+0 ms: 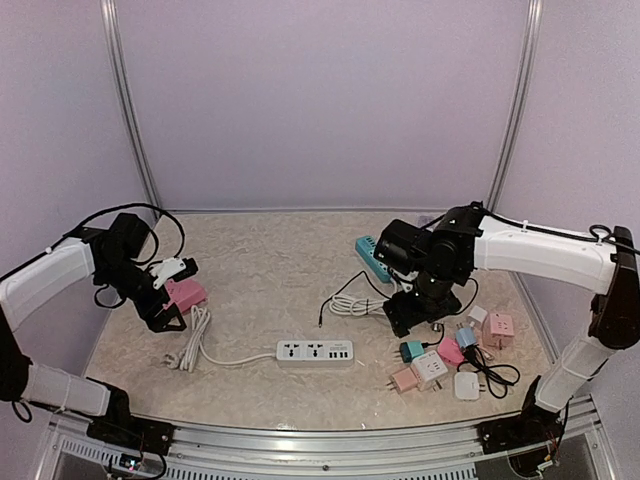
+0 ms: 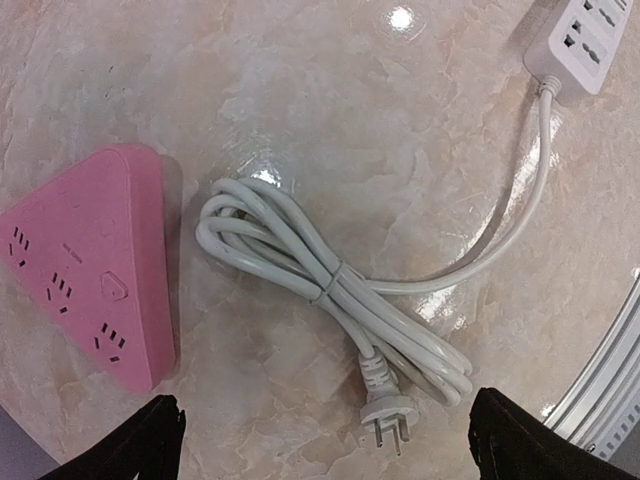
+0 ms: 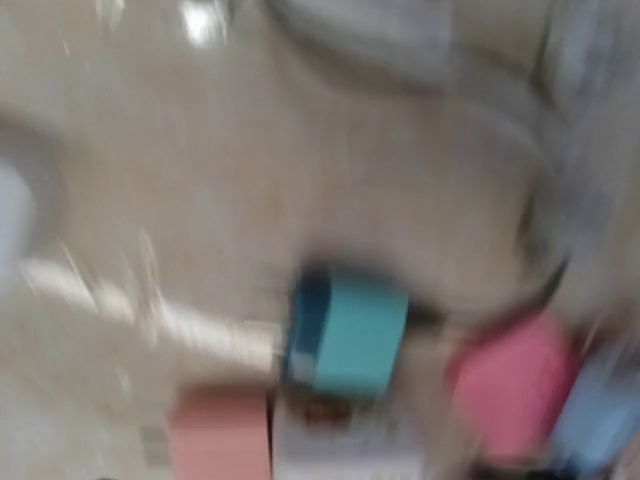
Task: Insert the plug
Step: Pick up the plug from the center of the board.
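Note:
A white plug (image 2: 385, 412) with its prongs pointing toward me lies on the table at the end of a coiled white cord (image 2: 300, 262). The cord runs to a white power strip (image 2: 590, 38). My left gripper (image 2: 325, 405) hangs open above the plug, one dark finger on each side, nothing held. A pink triangular socket block (image 2: 90, 270) lies left of the coil. In the top view the strip (image 1: 315, 351) sits front centre. My right gripper (image 1: 410, 308) hovers over small adapters; its wrist view is blurred, showing a teal adapter (image 3: 350, 335) and no fingers.
A teal power strip (image 1: 372, 257) and a bundle of white cable (image 1: 350, 303) lie behind the right gripper. Pink, salmon, white and blue adapters (image 1: 455, 360) crowd the front right. A metal rail (image 1: 320, 435) edges the table's near side.

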{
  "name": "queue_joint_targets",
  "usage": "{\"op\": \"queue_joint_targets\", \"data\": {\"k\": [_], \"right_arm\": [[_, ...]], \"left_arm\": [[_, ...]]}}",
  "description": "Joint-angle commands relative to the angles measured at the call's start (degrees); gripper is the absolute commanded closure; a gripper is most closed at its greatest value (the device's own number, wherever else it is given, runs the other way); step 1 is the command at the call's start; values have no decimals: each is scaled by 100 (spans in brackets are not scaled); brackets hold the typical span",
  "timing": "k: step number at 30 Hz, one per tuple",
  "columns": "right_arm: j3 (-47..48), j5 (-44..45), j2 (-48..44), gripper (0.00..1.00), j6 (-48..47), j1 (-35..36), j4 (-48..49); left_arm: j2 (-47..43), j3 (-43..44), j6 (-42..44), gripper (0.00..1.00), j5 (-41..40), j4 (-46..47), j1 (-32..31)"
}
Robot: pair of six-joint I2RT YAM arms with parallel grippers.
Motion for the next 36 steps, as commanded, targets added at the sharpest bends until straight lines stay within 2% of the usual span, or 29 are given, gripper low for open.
{"op": "queue_joint_targets", "data": {"k": [1, 6, 9, 21, 24, 27, 30, 36], "right_arm": [[-866, -1049, -183, 14, 1168, 65, -243], [-1609, -1159, -324, 14, 1286, 38, 357], [-1997, -1161, -345, 19, 1258, -76, 638], [-2606, -1293, -361, 49, 903, -494, 1550], [-2685, -1406, -366, 59, 900, -510, 1583], [-2595, -1295, -446, 74, 892, -511, 1467], [-2259, -992, -697, 99, 785, -511, 1316], [-1206, -211, -1364, 100, 470, -480, 1580]], "left_arm": [[98, 115, -156, 2, 18, 221, -103], [114, 56, -165, 2, -2, 233, -159], [67, 21, -149, 2, -53, 227, -160], [-113, -149, -147, 2, -97, 239, -160], [-165, -174, -126, 2, -95, 230, -160], [-218, -138, -132, 2, -77, 176, -160], [-263, 48, -196, 2, 16, 68, -151], [-317, 854, -486, 2, 189, -249, -142]]}}
